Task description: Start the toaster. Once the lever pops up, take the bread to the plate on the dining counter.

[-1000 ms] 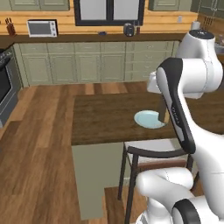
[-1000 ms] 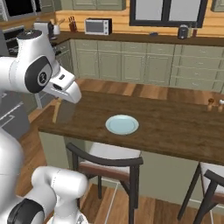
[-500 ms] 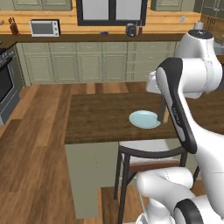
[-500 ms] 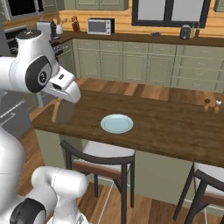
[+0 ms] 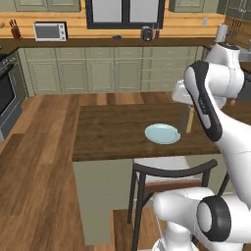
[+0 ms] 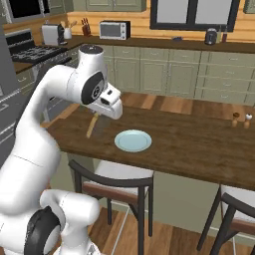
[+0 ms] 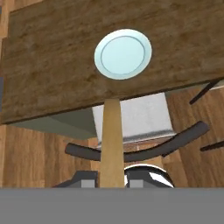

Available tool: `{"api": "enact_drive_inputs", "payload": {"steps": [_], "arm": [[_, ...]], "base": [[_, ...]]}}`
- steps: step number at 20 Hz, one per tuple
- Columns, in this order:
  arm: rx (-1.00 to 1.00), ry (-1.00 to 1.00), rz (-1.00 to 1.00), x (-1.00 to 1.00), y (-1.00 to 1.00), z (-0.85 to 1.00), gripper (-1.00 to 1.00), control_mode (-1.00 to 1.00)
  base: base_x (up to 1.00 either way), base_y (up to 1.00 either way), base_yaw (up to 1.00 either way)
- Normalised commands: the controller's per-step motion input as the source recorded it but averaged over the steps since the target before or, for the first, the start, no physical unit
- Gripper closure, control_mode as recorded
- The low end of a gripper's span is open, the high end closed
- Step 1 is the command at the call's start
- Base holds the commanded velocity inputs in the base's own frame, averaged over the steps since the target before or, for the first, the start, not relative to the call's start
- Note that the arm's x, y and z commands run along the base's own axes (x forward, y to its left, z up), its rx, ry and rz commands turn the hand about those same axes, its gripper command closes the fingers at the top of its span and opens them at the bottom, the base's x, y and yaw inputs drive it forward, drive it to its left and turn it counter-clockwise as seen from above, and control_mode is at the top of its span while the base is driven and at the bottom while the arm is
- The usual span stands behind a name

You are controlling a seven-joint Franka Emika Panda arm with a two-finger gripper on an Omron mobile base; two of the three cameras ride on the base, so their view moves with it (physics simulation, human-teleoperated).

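Currently we are holding the bread (image 7: pixel 112 140) edge-on in the closed pincer (image 7: pixel 112 177), hanging beside the plate (image 7: pixel 123 54). Releasing now risks dropping it onto the surface (image 7: pixel 52 65), short of the plate.

wood floor (image 5: pixel 44 147), green cabinets (image 5: pixel 98 73)

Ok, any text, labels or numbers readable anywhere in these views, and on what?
None readable.
Microwave: front panel too small and blurred to show any marks.
Plate: plain, no print.
Bread in the gripper: no marks.
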Motion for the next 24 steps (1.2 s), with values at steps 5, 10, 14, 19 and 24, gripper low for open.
{"api": "enact_drive_inputs", "payload": {"steps": [5,10,14,19,24], "arm": [[0.00,-0.07,0.27,0.74,-0.38,-0.70,1.00,-1.00],[0.00,-0.28,0.32,0.52,-0.03,-0.80,1.00,-1.00],[0.00,-0.18,0.32,0.87,0.00,-0.65,1.00,-1.00],[0.01,-0.08,0.25,0.81,0.00,-0.60,1.00,-1.00],[0.02,0.00,0.10,0.75,-0.07,-0.51,1.00,-1.00]], "base": [[0.00,0.00,0.00],[0.00,0.00,0.00],[0.00,0.00,0.00],[0.00,0.00,0.00],[0.00,0.00,0.00]]}}
